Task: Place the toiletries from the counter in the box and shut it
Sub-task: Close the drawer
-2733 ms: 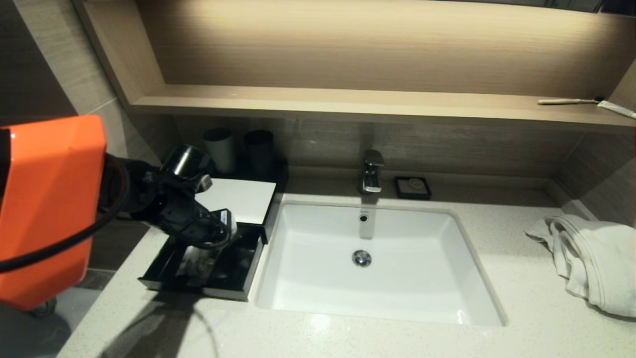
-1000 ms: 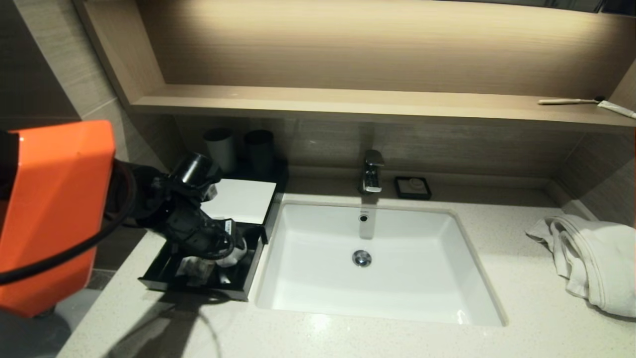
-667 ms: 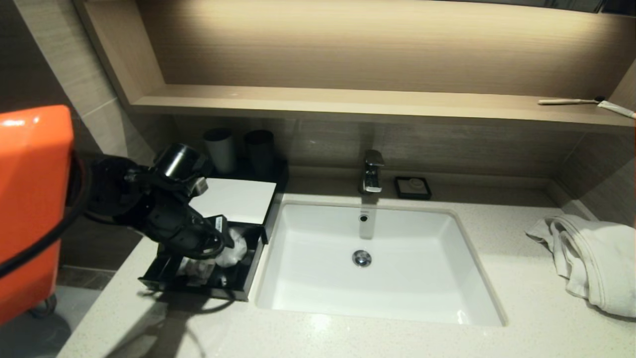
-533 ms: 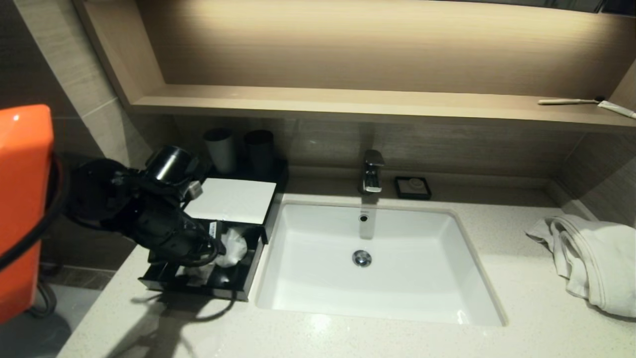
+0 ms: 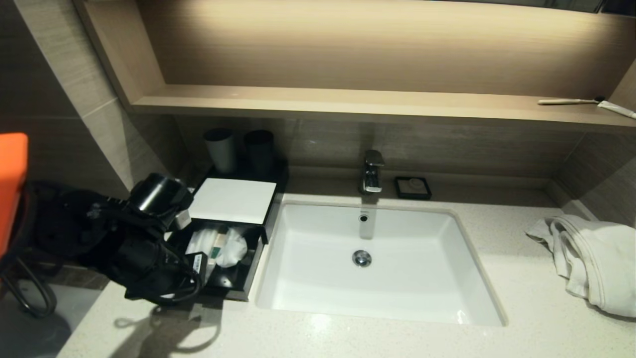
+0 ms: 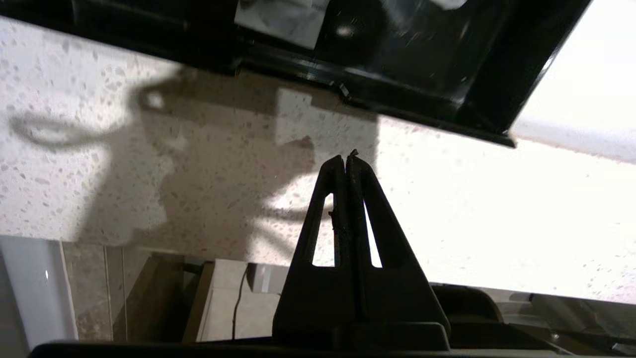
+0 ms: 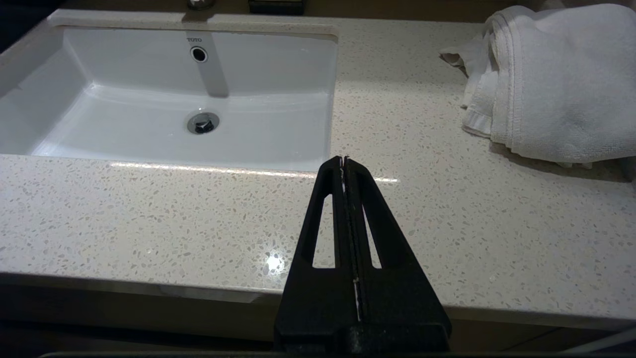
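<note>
At the 9 o'clock side of the basin (image 5: 367,258), the box (image 5: 233,199) sits on the counter (image 5: 348,338) with its drawer (image 5: 238,278) pulled out toward 6 o'clock. The toiletries (image 5: 218,246) lie inside the drawer, whitish packets bunched near its middle, one showing a green label. None is visible loose on the counter.

The step in hand looks to be the closing. To do it well, the left gripper (image 6: 348,160) should meet the drawer's front wall squarely, near its middle, and push straight toward 12 o'clock so the drawer slides in without twisting. The packets look low enough to clear the white top panel, though that is hard to judge from here.

The left gripper hangs just off the drawer's front, at about 7 o'clock from it, fingers pressed tight together with nothing between them and touching nothing. The counter lies bare beneath its tip.

The right gripper (image 7: 345,161) is parked at the counter's front edge, below the basin's right corner, its fingers likewise pressed together and empty. A towel (image 5: 591,258) lies at 3 o'clock.
</note>
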Tool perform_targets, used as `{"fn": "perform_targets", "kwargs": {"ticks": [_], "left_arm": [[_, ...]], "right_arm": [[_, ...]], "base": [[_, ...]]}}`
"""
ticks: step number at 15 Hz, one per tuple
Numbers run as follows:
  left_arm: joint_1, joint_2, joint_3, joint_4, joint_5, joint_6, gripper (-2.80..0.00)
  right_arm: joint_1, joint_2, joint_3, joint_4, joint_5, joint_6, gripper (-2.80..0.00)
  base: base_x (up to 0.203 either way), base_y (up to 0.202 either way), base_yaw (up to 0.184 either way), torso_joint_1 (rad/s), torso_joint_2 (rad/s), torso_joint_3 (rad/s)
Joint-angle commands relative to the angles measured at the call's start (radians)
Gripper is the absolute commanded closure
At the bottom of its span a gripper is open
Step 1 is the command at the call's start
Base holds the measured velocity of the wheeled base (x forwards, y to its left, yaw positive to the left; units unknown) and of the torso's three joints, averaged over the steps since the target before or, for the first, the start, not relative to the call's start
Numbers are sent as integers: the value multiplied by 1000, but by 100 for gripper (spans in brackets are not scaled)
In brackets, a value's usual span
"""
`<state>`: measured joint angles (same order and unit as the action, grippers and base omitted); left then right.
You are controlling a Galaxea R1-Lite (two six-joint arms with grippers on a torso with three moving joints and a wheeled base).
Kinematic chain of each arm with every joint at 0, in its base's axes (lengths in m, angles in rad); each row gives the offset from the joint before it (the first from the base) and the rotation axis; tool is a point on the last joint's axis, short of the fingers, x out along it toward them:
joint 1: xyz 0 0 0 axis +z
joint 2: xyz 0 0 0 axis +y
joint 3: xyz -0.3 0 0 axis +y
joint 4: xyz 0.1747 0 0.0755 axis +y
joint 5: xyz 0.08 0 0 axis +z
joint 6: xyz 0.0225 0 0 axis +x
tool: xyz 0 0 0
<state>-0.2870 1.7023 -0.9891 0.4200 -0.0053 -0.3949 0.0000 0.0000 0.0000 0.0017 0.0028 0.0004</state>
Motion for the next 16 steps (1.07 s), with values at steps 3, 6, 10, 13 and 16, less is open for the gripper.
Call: {"fn": "perform_targets", "kwargs": {"ticks": [3, 6, 10, 13, 16], "left_arm": [[0, -4, 72, -5, 1, -4, 0], [8, 4, 129, -72, 1, -1, 0], [22, 35, 190, -195, 0, 5, 0], [35, 62, 188, -230, 0, 14, 0], [56, 89, 175, -245, -1, 16, 0]], "right_arm": [[0, 0, 0, 0, 0, 0, 0], [0, 0, 0, 0, 0, 0, 0], [0, 0, 0, 0, 0, 0, 0], [0, 0, 0, 0, 0, 0, 0], [-1, 0, 0, 0, 0, 0, 0]], "base": [[0, 0, 0, 0, 0, 0], [0, 0, 0, 0, 0, 0], [0, 0, 0, 0, 0, 0], [0, 0, 0, 0, 0, 0], [0, 0, 0, 0, 0, 0]]}}
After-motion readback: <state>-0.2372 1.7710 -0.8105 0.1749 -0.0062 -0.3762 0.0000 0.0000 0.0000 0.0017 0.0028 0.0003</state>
